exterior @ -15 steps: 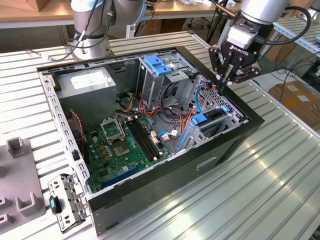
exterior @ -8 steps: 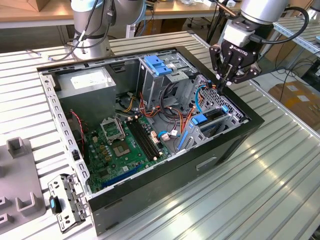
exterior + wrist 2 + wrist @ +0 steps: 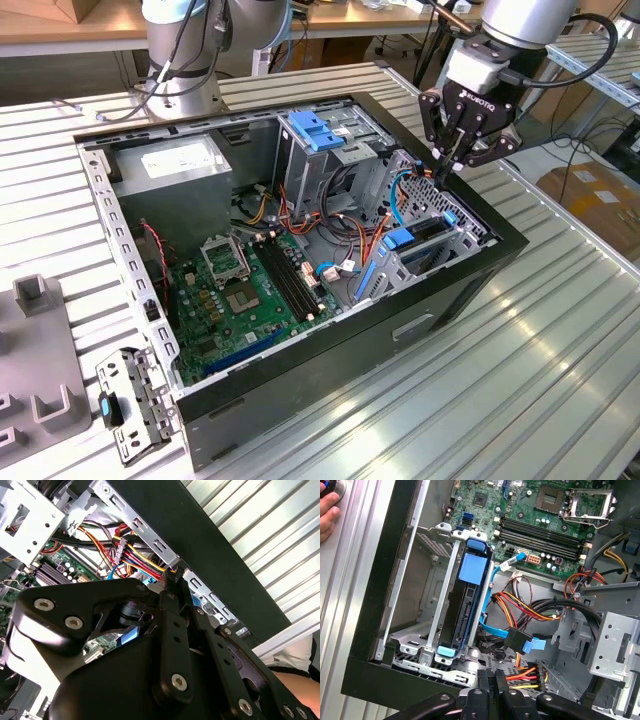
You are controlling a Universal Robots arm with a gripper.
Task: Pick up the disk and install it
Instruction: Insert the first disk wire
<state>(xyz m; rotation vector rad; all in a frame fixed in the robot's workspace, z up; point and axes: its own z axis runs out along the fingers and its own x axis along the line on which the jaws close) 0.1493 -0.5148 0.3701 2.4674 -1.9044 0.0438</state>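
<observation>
- Disk [image 3: 465, 610] sits on edge in the small drive cage by the case's black side wall, blue carrier handle up — on the exterior view's right, its blue tab shows near the front corner [image 3: 400, 238].
- Gripper [image 3: 452, 160] hovers just above that end of the open computer case [image 3: 300, 385], over the cable bundle [image 3: 530, 611] rather than over the disk itself.
- Fingers [image 3: 492, 685] look pressed together in the first wrist view, and something thin seems to be pinched between them.
- Judging by how it lies, the disk seems to be slotted in already, though whether it is fully seated I cannot tell.
- Risk: the blue data cable [image 3: 492, 625] and the red-and-yellow wires run right beside the carrier — a descent there could snag or crush them.
- Cage rails [image 3: 442, 605] are close on both sides; a slightly skewed push could jam the carrier.
- A person's hand [image 3: 327, 515] holds a black device beside the case, well apart from the gripper.
</observation>
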